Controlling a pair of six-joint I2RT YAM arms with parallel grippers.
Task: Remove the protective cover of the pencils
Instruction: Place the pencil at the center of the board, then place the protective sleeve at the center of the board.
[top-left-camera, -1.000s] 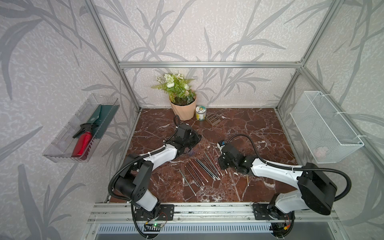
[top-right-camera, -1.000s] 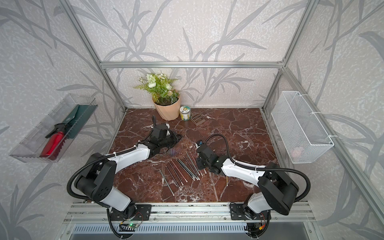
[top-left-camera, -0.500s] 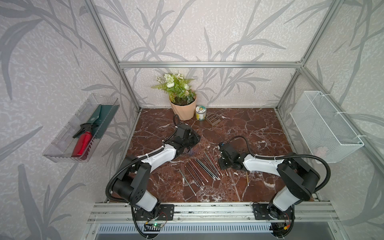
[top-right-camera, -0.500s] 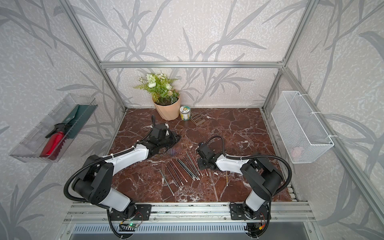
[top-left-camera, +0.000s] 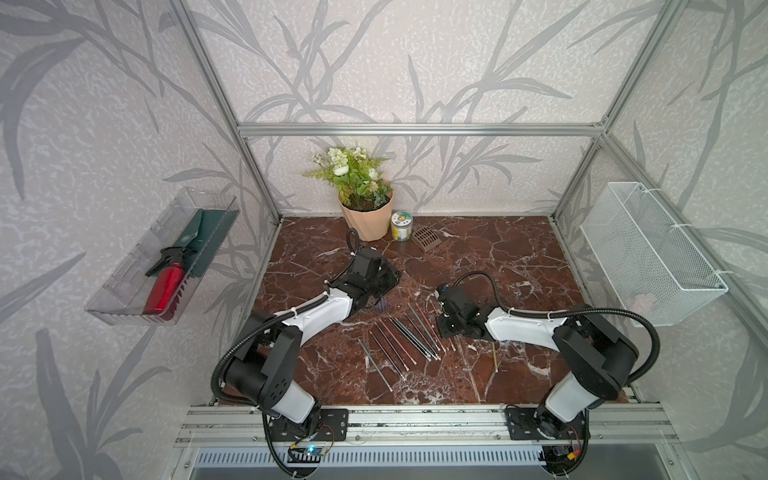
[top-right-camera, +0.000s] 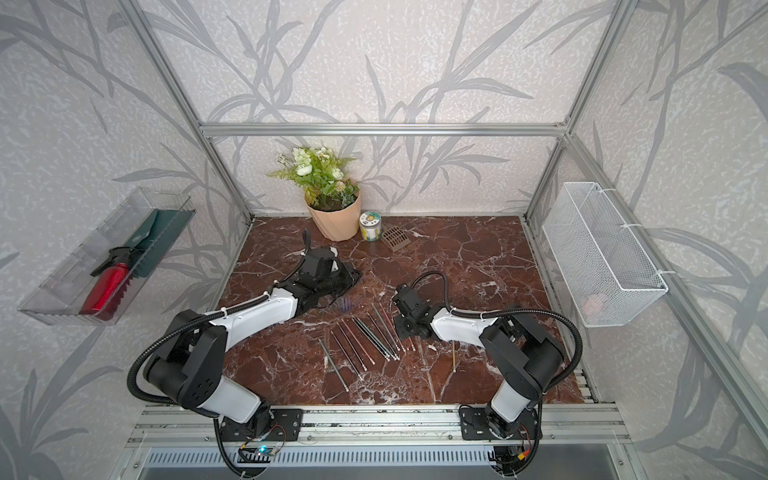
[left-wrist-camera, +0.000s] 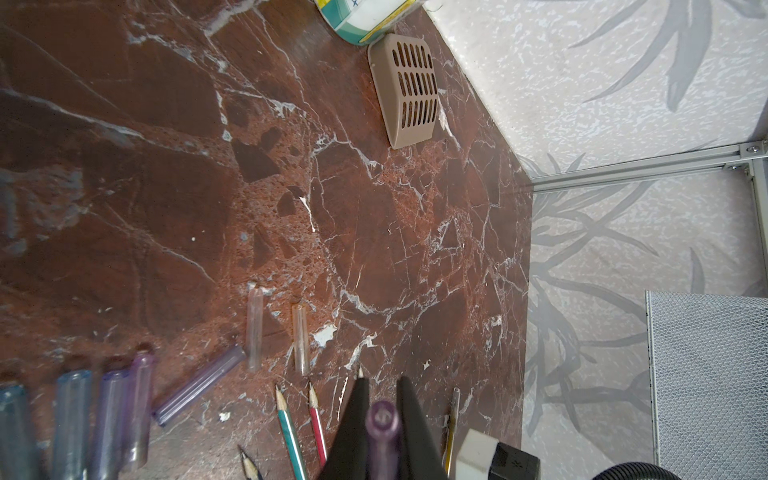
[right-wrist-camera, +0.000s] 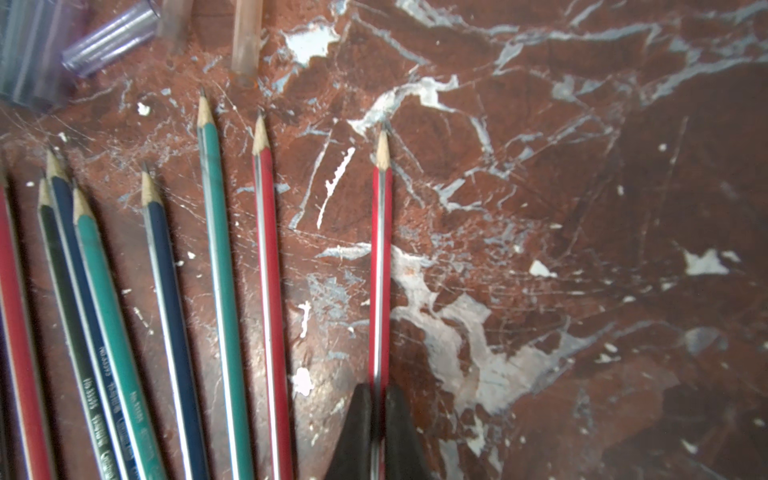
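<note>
Jaws, left gripper: drawn in narrow on a purple cap, which sits between the two black fingers with its rounded end toward the wrist camera. Jaws, right gripper: clamped on the barrel of a red pencil, well back from the point; the sharpened tip is bare. Whether that pencil rests on the marble tabletop or hangs just above it cannot be told.

Seen from the front rail, both arms reach low over the middle of the table.

Location of the task items:

1. The pencils lie fanned side by side between the two grippers, points toward the back wall, ferrule ends toward the front rail (red, green and dark blue barrels in the right wrist view, every tip seen there uncovered).
2. A yellow pencil lies apart from the row, on the right side, near the right forearm.
3. The loose caps sit just beyond the pencil points, below the left gripper. One purple cap lies flat; two paler caps lie side by side next to it. Several blue and purple ones at the edge of the left wrist view are blurred.

Against the back wall stand a flower pot, a tin and a vent grille.
</note>
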